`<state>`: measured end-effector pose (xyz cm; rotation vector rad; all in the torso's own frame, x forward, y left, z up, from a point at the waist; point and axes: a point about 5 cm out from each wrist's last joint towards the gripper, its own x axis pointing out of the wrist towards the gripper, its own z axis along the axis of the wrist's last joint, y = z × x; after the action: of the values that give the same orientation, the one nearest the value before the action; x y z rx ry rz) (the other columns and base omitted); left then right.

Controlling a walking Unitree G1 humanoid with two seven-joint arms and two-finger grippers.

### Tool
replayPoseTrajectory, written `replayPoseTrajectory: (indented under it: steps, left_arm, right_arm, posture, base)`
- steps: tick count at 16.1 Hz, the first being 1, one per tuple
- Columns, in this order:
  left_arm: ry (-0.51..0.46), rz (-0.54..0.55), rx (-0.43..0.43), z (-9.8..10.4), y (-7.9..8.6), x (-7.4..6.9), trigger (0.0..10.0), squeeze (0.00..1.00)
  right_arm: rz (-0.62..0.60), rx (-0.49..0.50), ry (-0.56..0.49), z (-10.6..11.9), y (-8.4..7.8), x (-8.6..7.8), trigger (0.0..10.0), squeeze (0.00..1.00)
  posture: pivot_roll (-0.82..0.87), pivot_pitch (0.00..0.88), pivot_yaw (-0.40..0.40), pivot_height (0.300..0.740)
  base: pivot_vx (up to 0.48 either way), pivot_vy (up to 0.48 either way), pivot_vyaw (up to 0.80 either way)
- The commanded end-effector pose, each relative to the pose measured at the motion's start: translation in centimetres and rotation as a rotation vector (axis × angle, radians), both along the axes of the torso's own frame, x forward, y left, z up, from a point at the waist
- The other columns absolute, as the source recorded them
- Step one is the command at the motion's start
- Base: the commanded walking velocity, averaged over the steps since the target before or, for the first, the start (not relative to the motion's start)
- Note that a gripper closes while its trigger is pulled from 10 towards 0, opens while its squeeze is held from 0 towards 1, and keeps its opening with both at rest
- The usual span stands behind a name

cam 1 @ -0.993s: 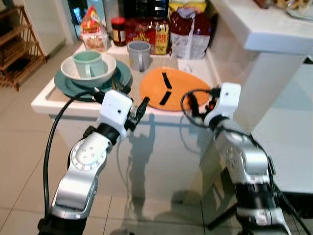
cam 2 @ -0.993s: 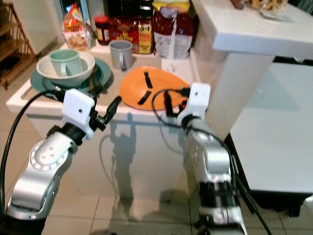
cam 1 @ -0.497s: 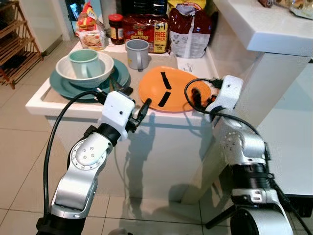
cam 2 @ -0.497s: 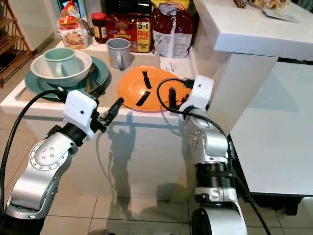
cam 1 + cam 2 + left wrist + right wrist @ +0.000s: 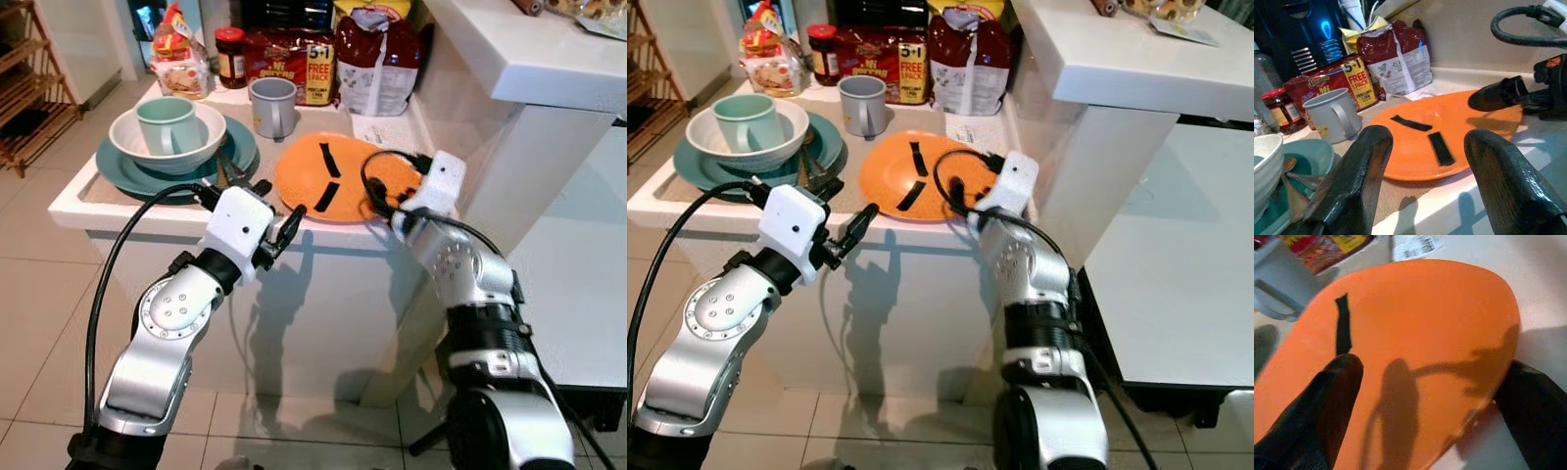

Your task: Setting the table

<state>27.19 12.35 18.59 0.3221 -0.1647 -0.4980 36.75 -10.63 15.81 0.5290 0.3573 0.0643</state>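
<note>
Orange plate [image 5: 1415, 333] now sits between the spread right pincer [image 5: 1430, 396] fingers (left pincer [image 5: 1425, 181] gapes too)

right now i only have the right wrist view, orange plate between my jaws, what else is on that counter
Observer: A grey mug stands behind the orange plate.
Operator: anything on my left side
Observer: A white bowl holding a green cup sits on a teal plate.
Operator: where's the left gripper
Observer: The left gripper hovers open at the counter's front edge, beside the orange plate.
</note>
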Motion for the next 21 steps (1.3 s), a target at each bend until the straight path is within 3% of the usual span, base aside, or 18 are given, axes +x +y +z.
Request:
replayPoseTrajectory:
  steps: [1, 4, 5, 6, 7, 8, 21]
  left_arm:
    - [0.001, -0.02, 0.004, 0.06, -0.31, 0.1, 10.0, 0.0]
    - [0.001, -0.036, -0.01, 0.22, -0.52, 0.13, 10.0, 0.0]
    - [0.003, -0.039, -0.01, 0.21, -0.59, 0.1, 10.0, 0.0]
    - [0.004, -0.042, -0.012, 0.19, -0.67, 0.05, 10.0, 0.0]
    - [0.004, -0.042, -0.012, 0.19, -0.67, 0.05, 10.0, 0.0]
    - [0.005, -0.043, -0.012, 0.19, -0.7, 0.04, 10.0, 0.0]
    - [0.012, -0.053, -0.015, 0.06, -0.92, -0.12, 10.0, 0.0]
  right_arm:
    - [0.024, 0.074, 0.034, -0.12, 0.5, 0.06, 10.0, 0.0]
    - [0.039, 0.215, 0.056, 0.32, 1.05, 0.53, 10.0, 0.0]
    - [0.039, 0.257, 0.074, 0.28, 1.15, 0.64, 8.0, 0.0]
    - [0.033, 0.303, 0.099, 0.05, 1.17, 0.69, 4.3, 0.0]
    - [0.033, 0.303, 0.099, 0.05, 1.17, 0.69, 4.3, 0.0]
    - [0.029, 0.317, 0.109, -0.07, 1.1, 0.7, 0.0, 0.0]
    - [0.044, 0.355, 0.136, -0.55, 0.74, 0.5, 0.0, 0.0]
  posture:
    - [0.16, 0.0, -0.059, 0.74]
    - [0.16, 0.0, -0.058, 0.74]
    - [0.16, 0.0, -0.058, 0.74]
    - [0.16, 0.0, -0.06, 0.74]
    - [0.16, 0.0, -0.06, 0.74]
    - [0.17, 0.002, -0.061, 0.74]
    - [0.16, 0.003, -0.062, 0.74]
  base:
    - [0.0, 0.0, 0.0]
    - [0.0, 0.0, 0.0]
    - [0.0, 0.0, 0.0]
    - [0.0, 0.0, 0.0]
    - [0.0, 0.0, 0.0]
    - [0.0, 0.0, 0.0]
    - [0.0, 0.0, 0.0]
